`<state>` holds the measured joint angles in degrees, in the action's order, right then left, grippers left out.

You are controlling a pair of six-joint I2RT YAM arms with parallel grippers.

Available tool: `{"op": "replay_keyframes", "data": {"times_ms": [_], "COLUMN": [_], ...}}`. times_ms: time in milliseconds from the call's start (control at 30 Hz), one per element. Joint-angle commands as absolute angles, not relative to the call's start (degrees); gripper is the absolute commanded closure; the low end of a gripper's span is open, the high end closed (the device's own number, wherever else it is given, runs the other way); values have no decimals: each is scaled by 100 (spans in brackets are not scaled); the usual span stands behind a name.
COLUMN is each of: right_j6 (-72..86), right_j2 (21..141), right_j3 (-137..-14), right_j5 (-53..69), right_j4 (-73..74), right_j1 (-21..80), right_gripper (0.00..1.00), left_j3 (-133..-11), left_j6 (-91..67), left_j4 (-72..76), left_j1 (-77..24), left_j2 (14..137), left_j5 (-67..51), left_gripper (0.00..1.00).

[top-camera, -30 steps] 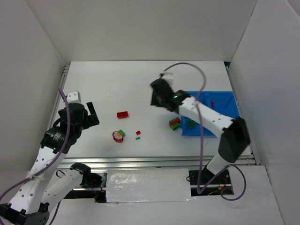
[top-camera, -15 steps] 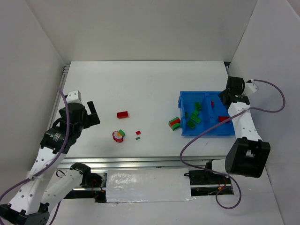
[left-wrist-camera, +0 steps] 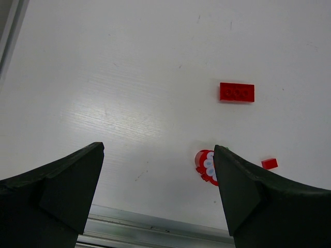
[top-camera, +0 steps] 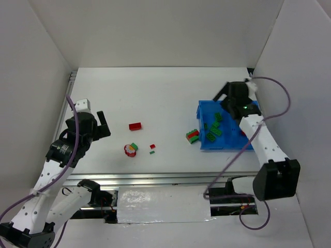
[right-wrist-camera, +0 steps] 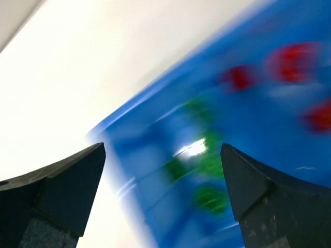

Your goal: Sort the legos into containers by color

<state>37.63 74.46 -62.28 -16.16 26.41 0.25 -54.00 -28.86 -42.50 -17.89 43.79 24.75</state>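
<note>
The right arm has swung back across the blue bin (top-camera: 222, 145), from its far right corner to its far left one. The right claw (right-wrist-camera: 163, 149) has sprung apart with nothing between its fingers, while the left arm has not stirred. The left claw (left-wrist-camera: 158, 150) hangs over the white surface (top-camera: 170, 90) on the left side, fingers wide apart and empty too. The bin sits at the right of the surface. Its left compartment holds several green bricks (top-camera: 215, 127), and the right wrist view, though smeared, shows red pieces (right-wrist-camera: 292, 56) on the other side of the wall. So the sorting looks well under way but not done. Left outside are:
- a red-green stack (top-camera: 193, 136) just beside the bin's left wall
- a red brick (top-camera: 135, 126) near mid-surface
- the round red-white piece (top-camera: 129, 150) with a green bit (top-camera: 134, 146) touching it
- a tiny red piece (top-camera: 152, 146) and a tiny green piece (top-camera: 152, 152) close by

The joined pieces probably need splitting before they can be sorted
</note>
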Motion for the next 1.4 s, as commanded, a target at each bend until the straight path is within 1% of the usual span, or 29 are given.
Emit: {"op": "replay_keyframes", "data": {"times_ms": [0, 33, 100, 133, 200, 233, 267, 300, 333, 367, 400, 433, 500, 733, 933, 1067, 1267, 1333, 1367], "right_j6": [3296, 3383, 3637, 3682, 3700, 3631, 3421, 3349, 3296, 3174, 3121, 3042, 3050, 2954, 2681, 2628, 2549, 2540, 2549], "right_j2": [6750, 6776, 7030, 7179, 7750, 8300, 8645, 8988, 9679, 9999, 10254, 10640, 10949, 11030, 11250, 11329, 11399, 11443, 11487], "right_j3": [-6267, -6267, -6258, -6267, -6485, -6617, -6818, -7290, -7547, -7759, -8091, -8199, -8323, -8112, -8112, -8060, -7893, -7919, -7928], "right_j5": [-1615, -1809, -1994, -2004, -2144, -2127, -2083, -2109, -2179, -2258, -2346, -2303, -2215, -2153, -1942, -1785, -1521, -1494, -1459], "right_j4": [2258, 2354, 2478, 2461, 2470, 2478, 2644, 2811, 3013, 3241, 3321, 3357, 3331, 3024, 2795, 2602, 2382, 2391, 2391], "right_j1": [1964, 2804, 3451, 4054, 4664, 5146, 5342, 5509, 5754, 5879, 5958, 6072, 6134, 6179, 6074, 5907, 5730, 5730, 5730], "right_gripper": [0, 0, 1, 2, 3, 5, 7, 10, 11, 12, 17, 19, 23, 26, 31, 36, 38, 41, 46], "left_j3": [-5502, -5511, -5511, -5502, -5493, -5484, -5484, -5493, -5502, -5502, -5502, -5493, -5476, -5467, -5467, -5458, -5458, -5449, -5449], "left_j6": [-3049, -3076, -3129, -3129, -3111, -3111, -3111, -3111, -3103, -3103, -3094, -3085, -3059, -2988, -2962, -2944, -2918, -2909, -2909], "left_j4": [-4271, -4289, -4324, -4324, -4289, -4298, -4289, -4298, -4289, -4306, -4307, -4298, -4272, -4219, -4201, -4192, -4184, -4166, -4175], "left_j1": [-1662, -1644, -1617, -1608, -1608, -1608, -1600, -1591, -1591, -1591, -1591, -1582, -1573, -1564, -1564, -1564, -1564, -1564, -1564], "left_j2": [4359, 4351, 4298, 4280, 4237, 4236, 4236, 4245, 4263, 4271, 4280, 4280, 4245, 4271, 4298, 4280, 4315, 4307, 4289], "left_j5": [2847, 2900, 2997, 3006, 2988, 2980, 2988, 2980, 2971, 2971, 2945, 2936, 2892, 2751, 2698, 2663, 2619, 2602, 2602], "left_gripper": [0, 0, 1, 1, 0, 0, 1, 0, 0, 0, 0, 0, 0, 1, 0, 1, 1, 1, 1]}}
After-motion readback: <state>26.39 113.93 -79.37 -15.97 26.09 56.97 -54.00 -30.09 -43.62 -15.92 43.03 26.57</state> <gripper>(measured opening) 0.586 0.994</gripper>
